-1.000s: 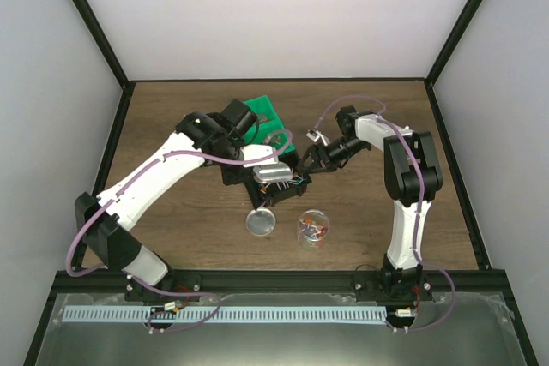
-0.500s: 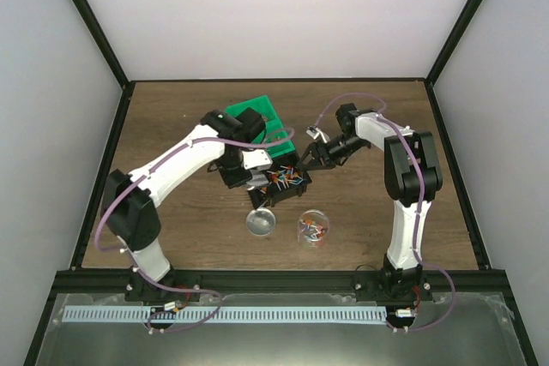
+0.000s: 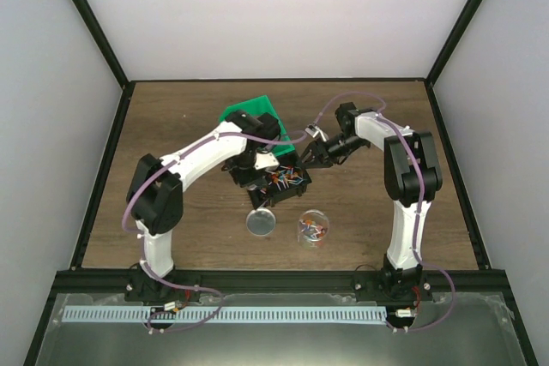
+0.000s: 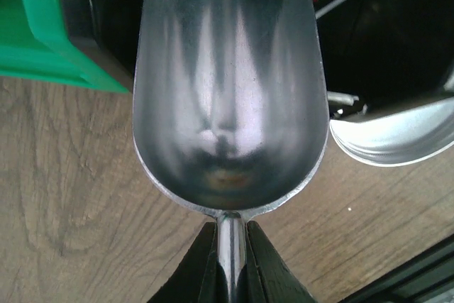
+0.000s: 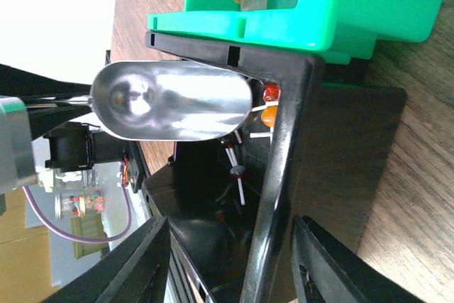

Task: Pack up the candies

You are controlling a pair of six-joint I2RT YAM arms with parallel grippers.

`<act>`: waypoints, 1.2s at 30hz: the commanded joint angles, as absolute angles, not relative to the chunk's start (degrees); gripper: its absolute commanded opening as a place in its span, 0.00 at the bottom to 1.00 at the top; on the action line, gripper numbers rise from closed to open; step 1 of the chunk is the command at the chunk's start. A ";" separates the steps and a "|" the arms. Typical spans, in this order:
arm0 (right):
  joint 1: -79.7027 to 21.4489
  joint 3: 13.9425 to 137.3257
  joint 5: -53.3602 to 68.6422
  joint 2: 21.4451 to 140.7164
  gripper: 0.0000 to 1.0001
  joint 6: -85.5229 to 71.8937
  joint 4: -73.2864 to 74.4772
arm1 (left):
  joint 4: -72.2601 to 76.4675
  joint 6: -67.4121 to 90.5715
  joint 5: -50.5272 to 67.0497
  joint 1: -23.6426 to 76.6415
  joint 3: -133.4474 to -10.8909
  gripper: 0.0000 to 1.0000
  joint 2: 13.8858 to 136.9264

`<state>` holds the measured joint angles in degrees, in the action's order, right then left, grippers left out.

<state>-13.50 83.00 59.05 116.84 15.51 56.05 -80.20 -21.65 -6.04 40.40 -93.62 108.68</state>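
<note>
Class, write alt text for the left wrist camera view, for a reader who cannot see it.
An empty-looking metal scoop fills the view, its thin handle clamped in the left pincer at the bottom edge. It hangs over a wooden table, with a green bin at upper left and a black tray behind it.

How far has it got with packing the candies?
Done: a few candies lie in the cup. In hand: the left tool grips an empty scoop by the black bin, whose wall the open right tool straddles. Left: many more candies sit in that bin, and the round disc beside the cup, perhaps its lid, is not on it.
</note>
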 commanded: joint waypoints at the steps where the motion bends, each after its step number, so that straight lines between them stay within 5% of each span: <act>1: -14.22 85.07 61.51 117.66 0.48 15.49 56.21 | -80.59 -19.48 -8.90 41.18 -96.68 0.04 111.40; 15: -14.95 84.82 62.13 119.05 0.35 16.04 56.34 | -74.21 -17.66 -10.14 42.45 -95.45 0.04 114.24; 36: -15.08 84.64 62.17 120.08 0.01 17.83 57.68 | -57.29 -20.22 -5.57 42.35 -82.59 0.04 111.37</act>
<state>-13.85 83.26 60.20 119.48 15.38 56.23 -61.45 -18.81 -4.80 42.70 -87.05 109.73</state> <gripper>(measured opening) 0.102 0.084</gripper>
